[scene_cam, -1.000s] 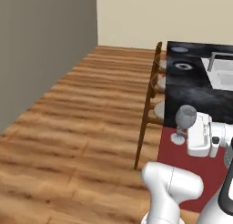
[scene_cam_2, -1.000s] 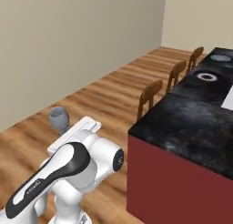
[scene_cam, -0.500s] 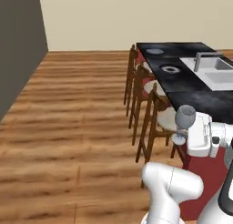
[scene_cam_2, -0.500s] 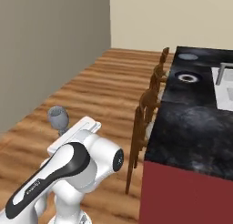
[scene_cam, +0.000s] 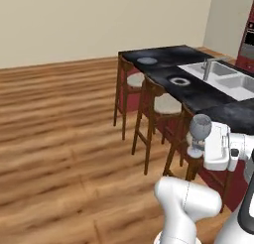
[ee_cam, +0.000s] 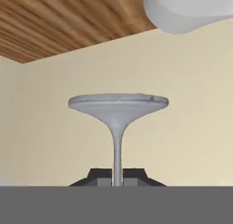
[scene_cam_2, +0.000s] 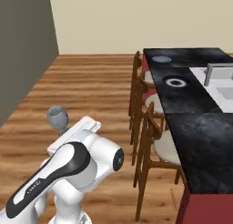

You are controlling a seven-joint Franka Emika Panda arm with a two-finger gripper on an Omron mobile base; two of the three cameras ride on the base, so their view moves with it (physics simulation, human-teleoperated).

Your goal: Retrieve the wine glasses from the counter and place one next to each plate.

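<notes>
From my seat the gripper (ee_cam: 117, 176) was clamped on the thin stem of a wine glass (scene_cam: 200, 128), fingertips (ee_cam: 98, 175) pinched tight against it in the hand view, round foot spread flat beyond them. In the left base view the glass stood upright in front of the white hand, bowl up, held in the air in front of the black-topped island (scene_cam: 208, 91), over the nearest wooden stool (scene_cam: 191, 153). In the right base view I had the same glass (scene_cam_2: 58, 117) above the arm's elbow, wood floor (scene_cam_2: 91, 91) behind it. The island carried a sink (scene_cam: 225, 79) with a faucet, and two plates (scene_cam_2: 161, 59) lay on the black top: one near the far end, the other (scene_cam_2: 175, 82) closer to me, beside the sink. Three stools were lined up along the island's floor side. I couldn't see a second glass.
</notes>
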